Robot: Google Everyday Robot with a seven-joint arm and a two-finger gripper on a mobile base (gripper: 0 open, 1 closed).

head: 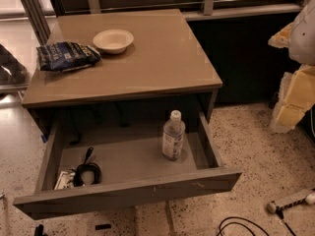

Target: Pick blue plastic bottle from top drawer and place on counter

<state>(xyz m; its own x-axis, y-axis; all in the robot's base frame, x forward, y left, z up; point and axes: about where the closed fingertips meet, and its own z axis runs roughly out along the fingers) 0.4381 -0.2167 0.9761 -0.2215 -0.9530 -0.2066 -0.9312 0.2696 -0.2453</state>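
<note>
The blue plastic bottle [173, 136] is clear with a white cap and a pale label. It stands upright in the right part of the open top drawer [128, 193], near the drawer's right wall. The drawer is pulled far out below the tan counter [157, 63]. My gripper [297, 77] shows as white and yellowish shapes at the right edge of the view. It is well to the right of the cabinet and apart from the bottle. It holds nothing that I can see.
A white bowl [113, 41] and a dark blue snack bag [66, 56] lie at the counter's back left. A coiled black cable [86, 171] lies in the drawer's left front. A white power strip [291, 200] and cables [246, 226] lie on the speckled floor at right.
</note>
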